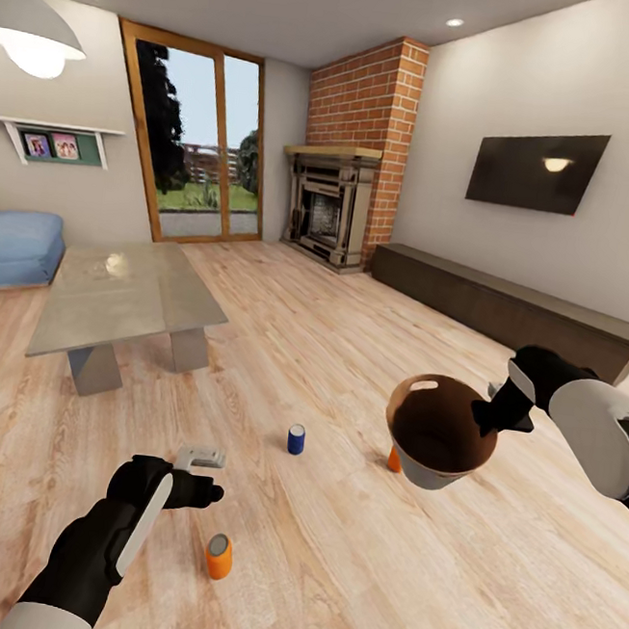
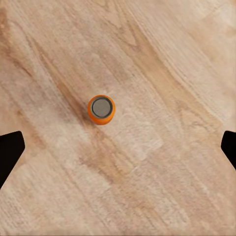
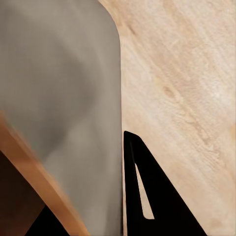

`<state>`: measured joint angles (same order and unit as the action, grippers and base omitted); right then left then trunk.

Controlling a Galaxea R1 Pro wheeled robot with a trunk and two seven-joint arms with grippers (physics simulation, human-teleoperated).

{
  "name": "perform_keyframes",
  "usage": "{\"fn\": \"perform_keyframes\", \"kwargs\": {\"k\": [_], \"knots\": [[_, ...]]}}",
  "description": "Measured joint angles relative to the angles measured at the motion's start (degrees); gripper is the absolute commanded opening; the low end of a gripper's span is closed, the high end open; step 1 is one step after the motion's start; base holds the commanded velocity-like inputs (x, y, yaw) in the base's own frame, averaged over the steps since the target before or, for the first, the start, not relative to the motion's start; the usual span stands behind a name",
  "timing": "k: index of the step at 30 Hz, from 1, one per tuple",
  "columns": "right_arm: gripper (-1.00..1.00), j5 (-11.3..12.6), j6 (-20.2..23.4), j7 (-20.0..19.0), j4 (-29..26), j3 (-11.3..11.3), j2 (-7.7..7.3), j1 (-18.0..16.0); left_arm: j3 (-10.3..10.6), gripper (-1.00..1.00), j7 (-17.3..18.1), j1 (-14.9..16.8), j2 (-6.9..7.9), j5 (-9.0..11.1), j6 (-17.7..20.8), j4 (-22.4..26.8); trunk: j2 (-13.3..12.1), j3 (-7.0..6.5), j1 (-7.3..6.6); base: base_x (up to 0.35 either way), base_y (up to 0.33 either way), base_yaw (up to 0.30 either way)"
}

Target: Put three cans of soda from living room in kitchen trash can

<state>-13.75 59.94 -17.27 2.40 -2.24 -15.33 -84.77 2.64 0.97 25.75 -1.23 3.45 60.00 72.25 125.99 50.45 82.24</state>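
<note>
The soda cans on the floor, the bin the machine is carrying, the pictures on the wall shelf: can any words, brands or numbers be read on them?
None can be read.
Near orange can: plain side, bare silvery top, no lettering.
Blue can: a pale band, too small to read.
Far orange can: mostly hidden behind the bin.
Bin: no markings.
Framed pictures: too small to read.

Floor [image 1: 348, 550] is pale wood planks, satin with visible grain. Orange can [image 2: 101, 109] has a dull silvery metal top. Bin [image 1: 440, 442] looks matt, smooth plastic. Fireplace [image 1: 372, 88] is rough red brick.
</note>
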Motion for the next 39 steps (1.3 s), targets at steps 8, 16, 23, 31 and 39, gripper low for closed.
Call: {"fn": "perform_keyframes", "kwargs": {"k": [8, 16, 23, 31, 39], "knots": [[-1.00, -0.4, 0.0, 0.0, 0.0, -0.4, -0.50, -0.1, 0.0, 1.00, 0.0, 0.0, -0.10, 0.0, 0.0, 0.0, 1.6, 1.43, 0.88, 0.000, 0.000, 0.000], [-1.00, -0.8, -0.1, 0.1, 0.0, -0.8, -0.91, -0.9, 0.0, 1.00, -0.1, 0.0, -0.96, -0.1, 0.0, -0.1, 4.8, 3.59, 2.63, 0.000, 0.000, 0.000], [-1.00, 0.3, 0.0, 0.0, 0.1, -1.3, -0.61, -4.0, 0.0, 1.00, -0.1, 0.0, -1.15, 0.2, 0.0, 0.1, 4.8, 4.21, 2.63, 0.002, 0.000, 0.000], [-1.00, -0.5, 0.0, 0.0, 0.1, -3.5, -0.63, -4.4, 0.1, 1.00, 0.5, 0.0, -1.12, -0.1, 0.0, -0.3, 4.8, 4.94, 2.64, 0.193, 0.000, 0.000], [-1.00, -0.7, -0.1, 0.0, 0.1, -3.8, -0.65, -4.5, 0.1, 1.00, 0.5, 0.0, -1.11, -0.2, 0.0, -0.3, 4.8, 5.65, 2.64, 0.310, 0.000, 0.000]]}}
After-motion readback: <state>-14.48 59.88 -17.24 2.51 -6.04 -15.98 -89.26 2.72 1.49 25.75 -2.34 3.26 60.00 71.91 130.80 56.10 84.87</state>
